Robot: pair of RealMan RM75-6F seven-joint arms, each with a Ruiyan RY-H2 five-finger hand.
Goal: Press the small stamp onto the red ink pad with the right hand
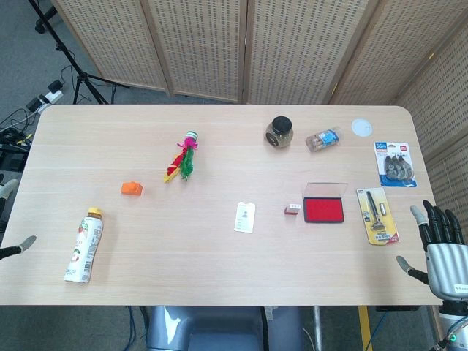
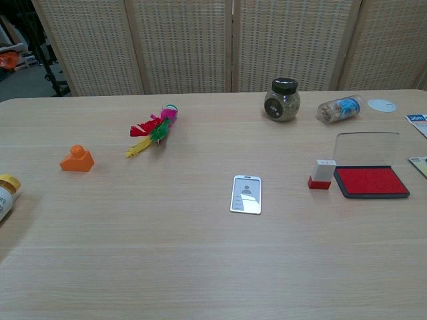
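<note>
Your right hand (image 1: 442,252) waits at the right edge of the desk (image 1: 219,263), near its front corner, with the fingers spread apart and nothing in them, so the first step, taking the stamp, is not yet done. The stamp (image 2: 321,175) stands upright just beside the left side of the ink pad (image 2: 371,181), which lies open with its clear lid (image 2: 366,150) raised at the far side. In the head view the stamp (image 1: 292,210) looks almost touching the pad (image 1: 323,210), and I cannot tell if there is a gap between them. Your way from the right goes over the yellow pack (image 1: 377,215), so I think you should lift the hand first and come down on the stamp from above, not slide across the desk. The stamp is small, so pinch it by its white upper part between the thumb and one finger, from front and back; from the side the finger would probably push against the pad. It may tip easily, so close slowly and lift straight up. Then move it a little to the right, over the red middle, keep away from the lid, and press down flat. Of the left hand (image 1: 18,245) only fingertips show at the left edge; it seems to hold nothing, but how far it is open I cannot tell.
</note>
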